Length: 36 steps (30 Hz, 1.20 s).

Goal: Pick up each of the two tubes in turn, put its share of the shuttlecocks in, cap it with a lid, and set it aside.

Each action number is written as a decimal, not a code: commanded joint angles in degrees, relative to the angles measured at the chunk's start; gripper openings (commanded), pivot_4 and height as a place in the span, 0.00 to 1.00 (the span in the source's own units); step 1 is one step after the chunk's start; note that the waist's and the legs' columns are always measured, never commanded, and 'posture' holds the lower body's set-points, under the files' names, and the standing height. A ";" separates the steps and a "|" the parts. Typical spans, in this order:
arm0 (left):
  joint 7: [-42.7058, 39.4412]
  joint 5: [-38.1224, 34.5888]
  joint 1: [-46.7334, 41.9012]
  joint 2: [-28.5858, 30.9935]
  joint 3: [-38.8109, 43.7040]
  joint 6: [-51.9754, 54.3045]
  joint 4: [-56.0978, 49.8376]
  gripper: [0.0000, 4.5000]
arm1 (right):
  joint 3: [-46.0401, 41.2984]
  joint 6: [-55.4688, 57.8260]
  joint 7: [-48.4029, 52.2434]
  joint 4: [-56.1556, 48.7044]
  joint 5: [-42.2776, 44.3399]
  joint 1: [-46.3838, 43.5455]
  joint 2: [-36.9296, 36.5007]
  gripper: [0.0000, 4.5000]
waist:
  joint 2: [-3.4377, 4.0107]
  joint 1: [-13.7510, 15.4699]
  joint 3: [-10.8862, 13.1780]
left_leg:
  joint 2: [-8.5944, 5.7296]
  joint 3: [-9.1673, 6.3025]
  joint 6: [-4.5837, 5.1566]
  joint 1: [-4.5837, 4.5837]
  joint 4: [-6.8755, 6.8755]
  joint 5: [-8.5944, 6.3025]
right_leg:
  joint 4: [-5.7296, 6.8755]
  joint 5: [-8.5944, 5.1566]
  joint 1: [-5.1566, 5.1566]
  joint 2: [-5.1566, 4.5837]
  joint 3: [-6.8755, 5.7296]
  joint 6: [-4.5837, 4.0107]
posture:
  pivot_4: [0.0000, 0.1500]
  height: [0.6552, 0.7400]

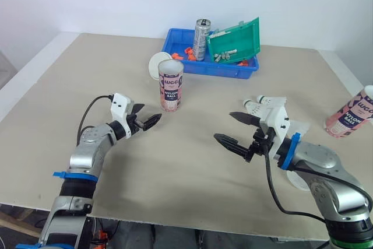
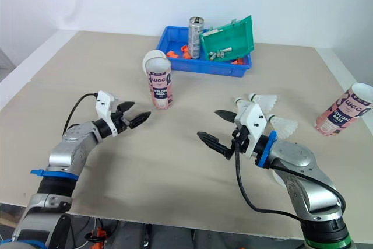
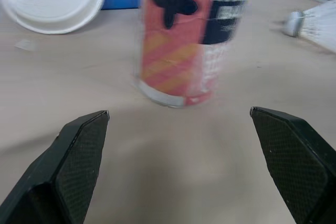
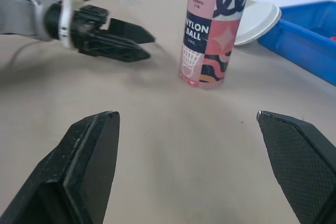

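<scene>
- The left tool (image 1: 150,115) is open, its fingers spread, pointing at the centre tube (image 1: 171,86) from just left and near of it, not touching.
- The centre tube stands upright on the tabletop (image 1: 186,161), with a white lid (image 1: 156,65) just behind it.
- The right tool (image 1: 224,126) gapes wide, well right of that tube.
- Shuttlecocks (image 1: 262,104) lie just beyond the right tool.
- The second tube (image 1: 351,113) stands at the right edge.
- A blue bin (image 1: 233,73) sits far, holding a can (image 1: 201,39).

- Pink cardboard tube (image 1: 171,86) — navy lettering, white band, orange-yellow stripes.
- Second pink cardboard tube (image 1: 351,114), same print.
- White round plastic lid (image 1: 155,65).
- Blue plastic bin (image 1: 215,72); green plastic tray (image 1: 235,40), silver metal can (image 1: 201,39).
- Beige desk (image 1: 192,161).
</scene>
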 commanded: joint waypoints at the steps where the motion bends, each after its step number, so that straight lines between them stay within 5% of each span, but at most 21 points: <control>1: -2.00 2.44 -4.46 -1.01 -0.79 -6.44 7.06 1.00 | -2.43 0.29 -1.53 -4.64 0.85 1.21 -0.22 0.99 | 0.00 0.03 0.00 | 0.00 0.00 0.00 0.00 0.01 0.00 | 0.00 0.00 0.01 0.00 0.00 0.01 | 1.00 0.60; 17: -7.39 9.16 -25.48 -5.10 -0.52 -23.89 45.44 1.00 | -4.62 2.78 -3.79 -9.69 1.41 3.11 -1.80 0.99 | -0.04 0.04 0.02 | -0.01 -0.05 -0.02 -0.09 -0.02 -0.02 | 0.00 0.07 -0.03 0.03 -0.03 0.26 | 1.00 0.60; 36: -4.23 11.52 -31.19 -8.67 2.60 -26.15 53.80 1.00 | -6.17 4.51 -4.98 -11.86 1.78 3.40 -2.83 0.99 | -0.05 0.04 0.02 | -0.01 -0.13 -0.04 -0.17 -0.01 -0.03 | 0.00 0.06 -0.06 0.05 -0.08 0.28 | 1.00 0.60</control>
